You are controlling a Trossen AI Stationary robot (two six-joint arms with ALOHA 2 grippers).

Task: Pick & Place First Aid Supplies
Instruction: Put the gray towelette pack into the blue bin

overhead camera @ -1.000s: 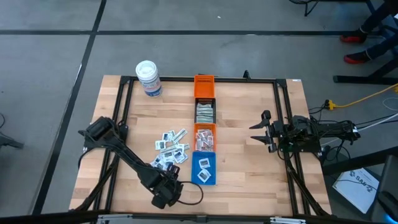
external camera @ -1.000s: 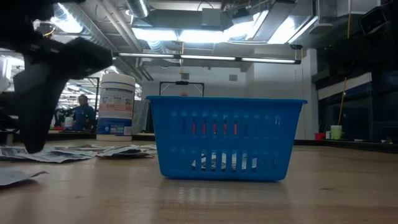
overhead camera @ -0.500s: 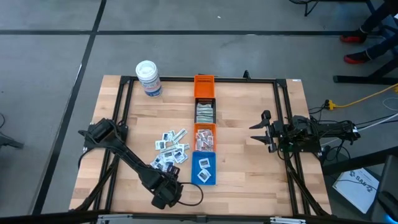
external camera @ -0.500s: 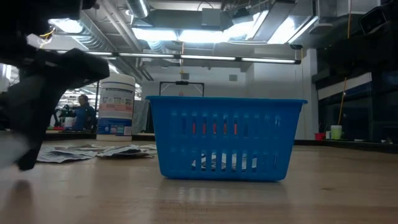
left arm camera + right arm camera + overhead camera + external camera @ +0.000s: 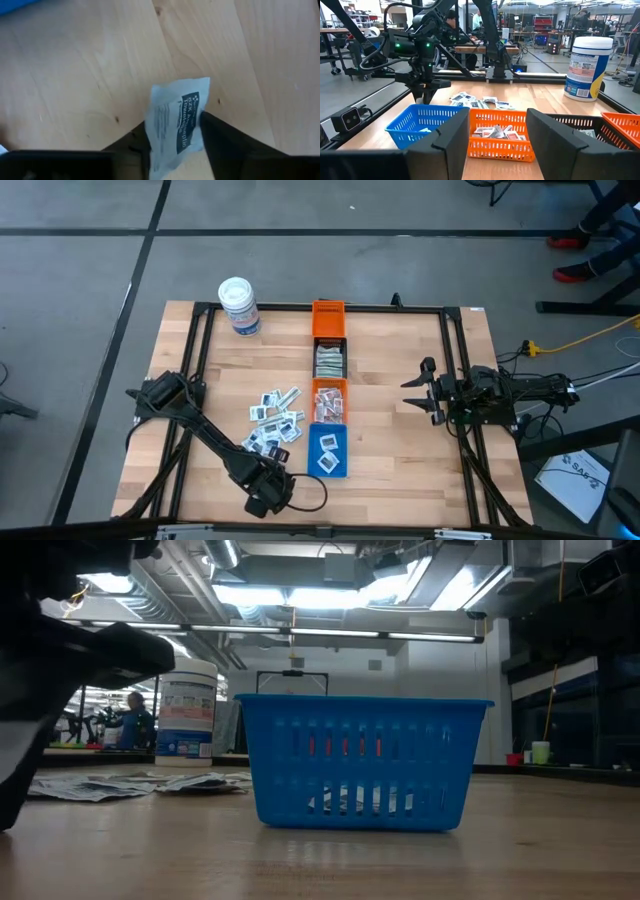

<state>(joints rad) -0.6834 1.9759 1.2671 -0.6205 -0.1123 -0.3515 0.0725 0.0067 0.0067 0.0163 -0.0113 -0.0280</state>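
Both arms are dark, near-black, built of jointed tubular links with blocky housings. The left arm [image 5: 200, 435] carries a black cable looping at four o'clock from its rounded wrist housing, and small green lights glow on it in the right wrist view. The right arm [image 5: 500, 392] ends in the right tool [image 5: 422, 391], two flat, matte-black wedge fingers [image 5: 447, 140].

Overhead straight down, low level, both sharing blue bin [image 5: 327, 452]

Loose pile of tiny white packets [image 5: 275, 417] flat on table left of bins; one white packet w/ black print [image 5: 176, 125] sits btwn left gripper's fingers.
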